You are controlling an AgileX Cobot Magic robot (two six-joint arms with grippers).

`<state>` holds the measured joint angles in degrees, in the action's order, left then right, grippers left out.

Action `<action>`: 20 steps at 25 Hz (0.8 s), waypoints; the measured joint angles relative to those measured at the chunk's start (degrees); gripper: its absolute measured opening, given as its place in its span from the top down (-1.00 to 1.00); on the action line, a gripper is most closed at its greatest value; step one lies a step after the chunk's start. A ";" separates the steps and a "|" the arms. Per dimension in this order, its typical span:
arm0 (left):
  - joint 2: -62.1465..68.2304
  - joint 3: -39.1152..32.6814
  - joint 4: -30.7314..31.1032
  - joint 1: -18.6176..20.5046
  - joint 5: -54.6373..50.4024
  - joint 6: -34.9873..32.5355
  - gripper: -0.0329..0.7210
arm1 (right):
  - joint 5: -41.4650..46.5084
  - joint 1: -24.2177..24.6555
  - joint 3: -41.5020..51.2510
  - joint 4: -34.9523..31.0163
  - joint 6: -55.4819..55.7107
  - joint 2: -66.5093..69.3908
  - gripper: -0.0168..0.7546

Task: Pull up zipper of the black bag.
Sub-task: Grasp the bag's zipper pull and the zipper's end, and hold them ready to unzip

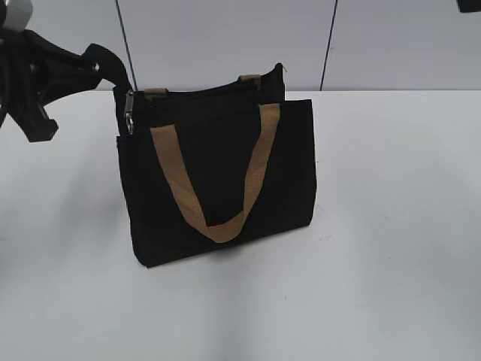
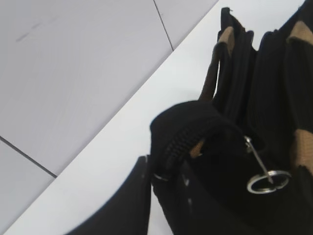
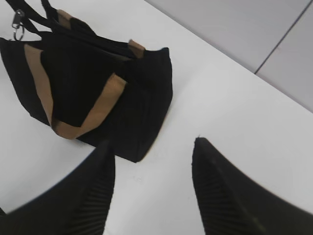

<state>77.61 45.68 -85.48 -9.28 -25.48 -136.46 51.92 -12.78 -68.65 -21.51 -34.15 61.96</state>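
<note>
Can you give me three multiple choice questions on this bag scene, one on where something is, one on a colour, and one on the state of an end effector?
1. Where is the zipper pull in the exterior view?
A. at the bag's top left corner
B. at the bag's bottom right corner
C. lying on the table

2. What colour are the bag's handles?
A. red
B. tan
C. white

3. How is the right end effector?
A. shut on a handle
B. shut on the pull
C. open, holding nothing

Answers: 1 A, the silver pull hangs at the top left corner of the bag. 2 B, the front handle is tan. 3 C, the right end effector has its fingers apart over the bare table, away from the bag.
</note>
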 joint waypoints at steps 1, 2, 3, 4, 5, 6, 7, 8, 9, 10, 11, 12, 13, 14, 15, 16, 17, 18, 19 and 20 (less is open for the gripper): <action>-0.05 0.00 -0.89 0.00 0.00 0.86 0.71 | -0.06 -1.27 -1.09 0.00 0.13 1.10 -0.08; -0.05 0.00 -1.96 0.00 0.00 1.57 0.71 | -0.06 -2.60 -2.12 0.00 0.25 2.32 -0.08; -0.07 0.00 -2.74 0.00 0.00 2.41 0.71 | -0.06 -3.75 -2.94 0.00 0.46 3.38 -0.08; -0.12 0.00 -3.10 0.00 -0.07 3.56 0.71 | -0.06 -5.12 -3.91 0.00 0.80 4.63 -0.08; -0.27 0.00 -3.30 0.00 -0.27 4.85 0.71 | -0.13 -6.46 -4.84 0.00 1.21 5.90 -0.08; -0.63 0.00 -3.35 0.00 -0.49 6.15 0.71 | -0.13 -7.55 -5.56 0.00 1.68 6.98 -0.08; -1.23 0.00 -3.35 0.00 -0.63 7.19 0.71 | -0.13 -8.81 -6.43 0.00 2.16 8.25 -0.08; -1.99 0.00 -3.35 0.00 -0.84 8.32 0.71 | -0.19 -10.00 -7.26 0.00 2.72 9.55 -0.08; -2.66 0.00 -3.35 0.00 -1.09 9.25 0.71 | -0.36 -11.18 -8.01 0.00 3.04 10.87 -0.08; -3.49 0.00 -3.35 0.00 -1.27 10.00 0.71 | -0.75 -12.13 -8.56 0.00 3.31 11.97 -0.08; -4.24 0.00 -3.35 0.00 -1.38 10.53 0.71 | -1.16 -13.24 -9.20 0.00 3.47 13.25 -0.08; -4.82 0.00 -3.35 0.00 -1.43 10.94 0.71 | -1.71 -14.35 -9.76 0.00 3.59 14.49 -0.08; -5.42 0.00 -3.30 0.00 -1.52 11.25 0.71 | -2.41 -15.28 -10.19 0.00 3.66 15.48 -0.08; -5.96 0.00 -3.30 0.00 -1.50 11.40 0.71 | -3.35 -16.39 -10.68 0.00 3.71 16.63 -0.08; -6.44 0.00 -3.30 0.00 -1.62 11.54 0.71 | -4.46 -17.46 -11.10 0.00 3.73 17.74 -0.07; -6.84 0.00 -3.30 0.00 -1.62 11.61 0.71 | -5.45 -18.50 -11.41 0.00 3.75 18.61 -0.07; -7.20 0.00 -3.30 0.00 -1.67 11.86 0.71 | -6.92 -19.32 -11.56 0.00 3.80 19.61 -0.07; -7.46 0.00 -3.30 0.00 -1.79 12.05 0.71 | -8.49 -20.24 -11.61 0.00 3.80 20.63 -0.07; -7.60 0.00 -3.30 0.00 -2.09 12.20 0.71 | -10.05 -21.11 -11.66 0.00 3.80 21.68 -0.07; -7.72 0.00 -3.30 0.00 -2.48 12.22 0.71 | -11.47 -21.79 -11.72 0.00 3.50 22.56 -0.07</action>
<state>69.89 45.68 -88.78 -9.28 -27.96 -124.23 40.45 -34.57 -80.37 -21.51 -30.65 84.52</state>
